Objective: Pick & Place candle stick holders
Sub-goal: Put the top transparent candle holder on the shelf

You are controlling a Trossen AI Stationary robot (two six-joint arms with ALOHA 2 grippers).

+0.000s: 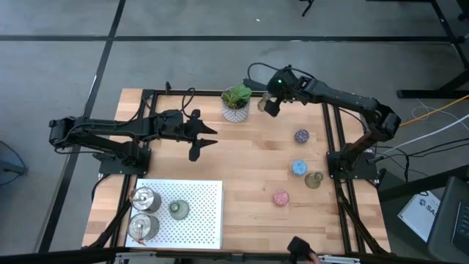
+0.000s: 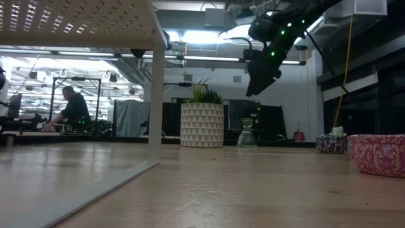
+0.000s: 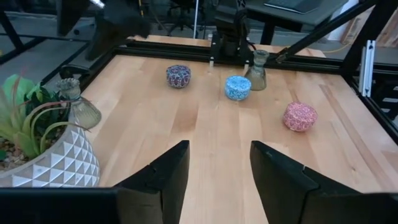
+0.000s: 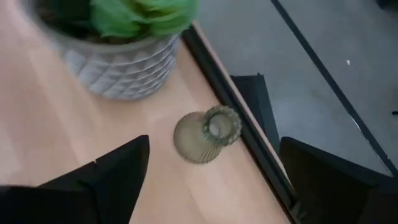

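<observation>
An olive-grey candle stick holder point(image 4: 207, 135) stands upright on its base at the table's far edge, next to the green plant's white pot point(image 1: 235, 111). My right gripper point(image 4: 214, 186) hovers open above that holder point(image 1: 262, 103) without touching it. Purple point(image 1: 301, 136), blue point(image 1: 299, 167), olive-grey point(image 1: 314, 180) and pink point(image 1: 281, 197) holders rest on the wood at the right. Two silver holders point(image 1: 144, 213) and an olive-grey one point(image 1: 179, 210) sit on the white perforated platform point(image 1: 205, 220). My left gripper point(image 1: 207, 141) waits open and empty over the table's left middle.
The plant pot point(image 4: 118, 62) stands close beside the far olive-grey holder, and the table's black frame rail point(image 4: 236, 118) runs just behind it. Bare wood lies in the table's middle point(image 1: 249, 161). A person point(image 2: 73, 107) works in the room beyond.
</observation>
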